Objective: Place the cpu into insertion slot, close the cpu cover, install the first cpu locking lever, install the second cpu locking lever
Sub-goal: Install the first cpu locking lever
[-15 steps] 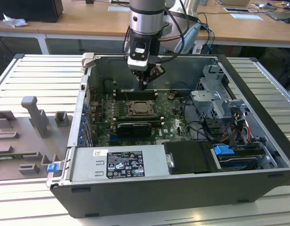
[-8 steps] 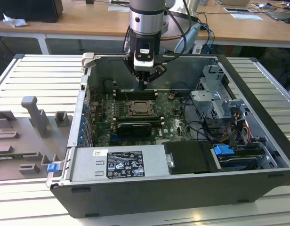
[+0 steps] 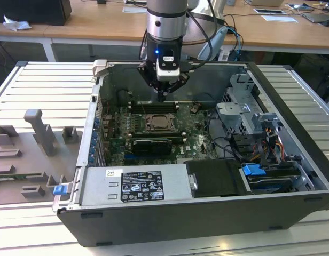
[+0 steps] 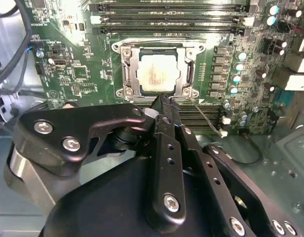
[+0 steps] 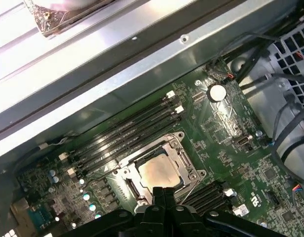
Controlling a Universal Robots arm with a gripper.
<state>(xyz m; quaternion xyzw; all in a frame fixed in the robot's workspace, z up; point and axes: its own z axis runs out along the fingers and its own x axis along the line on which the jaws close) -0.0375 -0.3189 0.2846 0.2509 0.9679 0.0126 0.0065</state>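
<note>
Cpu: I see the cpu (image 4: 154, 75) seated flat in the insertion slot (image 4: 129, 74), its pale metal face showing just past my fingertips in both wrist views.
Cpu cover: the cpu cover (image 4: 155, 49) lies down over the chip, its silver frame ringing the window; I cannot tell whether it is fully latched.
Locking levers: thin metal rods run along the socket's sides; one thin wire-like lever (image 4: 207, 118) slants away near the fingertips. I cannot tell whether either is hooked.
Gripper: my gripper (image 4: 162, 101) is clenched, its black fingers pressed together with nothing between them, tips just at the socket's near edge.
Memory slots: the long dark memory slots (image 4: 171, 19) lie on both sides of the socket.
Case: in the exterior view the gripper (image 3: 162, 96) hangs above the socket inside the open computer case (image 3: 170, 213).
</note>
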